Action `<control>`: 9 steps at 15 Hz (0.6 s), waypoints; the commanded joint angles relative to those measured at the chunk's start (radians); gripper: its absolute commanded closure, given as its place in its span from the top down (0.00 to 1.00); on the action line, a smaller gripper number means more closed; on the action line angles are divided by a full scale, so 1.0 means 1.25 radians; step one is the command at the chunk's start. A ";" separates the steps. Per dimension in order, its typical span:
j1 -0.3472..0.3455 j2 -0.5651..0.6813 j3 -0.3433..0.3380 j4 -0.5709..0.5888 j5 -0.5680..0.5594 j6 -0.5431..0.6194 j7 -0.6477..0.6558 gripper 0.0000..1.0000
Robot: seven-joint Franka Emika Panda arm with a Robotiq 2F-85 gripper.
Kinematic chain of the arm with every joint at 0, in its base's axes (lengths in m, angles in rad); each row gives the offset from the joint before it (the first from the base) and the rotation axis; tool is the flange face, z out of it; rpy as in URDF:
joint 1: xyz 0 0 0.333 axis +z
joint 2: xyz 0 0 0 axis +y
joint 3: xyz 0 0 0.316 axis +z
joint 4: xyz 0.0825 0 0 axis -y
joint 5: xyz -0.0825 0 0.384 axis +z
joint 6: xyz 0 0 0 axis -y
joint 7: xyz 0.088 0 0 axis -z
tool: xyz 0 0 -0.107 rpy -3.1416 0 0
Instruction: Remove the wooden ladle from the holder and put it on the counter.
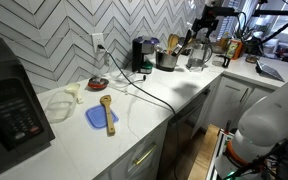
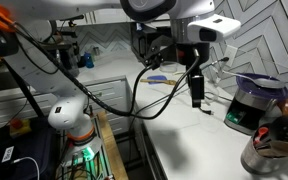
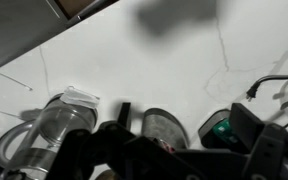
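The silver holder (image 1: 167,60) stands at the back of the white counter (image 1: 149,105), next to the black coffee machine (image 1: 142,54). A light wooden handle, the wooden ladle (image 1: 174,43), sticks up out of it. In an exterior view the holder (image 2: 266,156) is at the bottom right with brown utensil ends showing above it. My gripper (image 2: 197,98) hangs above the counter, apart from the holder. In the wrist view the gripper (image 3: 184,120) is open and empty, with the holder's rim (image 3: 169,118) seen from above between its fingers. The ladle is not clear there.
A glass pitcher (image 1: 196,55) stands beside the holder, also in the wrist view (image 3: 59,125). A blue plastic lid (image 1: 99,118) carries a short wooden spoon (image 1: 107,110). A microwave (image 1: 12,105) is at the counter's end. A black cable (image 1: 149,88) crosses the counter.
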 commanded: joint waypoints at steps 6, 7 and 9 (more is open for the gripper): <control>-0.028 0.030 -0.024 0.013 0.021 0.005 0.090 1.00; -0.034 0.057 -0.029 0.045 0.048 0.012 0.144 1.00; -0.040 0.112 -0.059 0.134 0.105 -0.031 0.178 1.00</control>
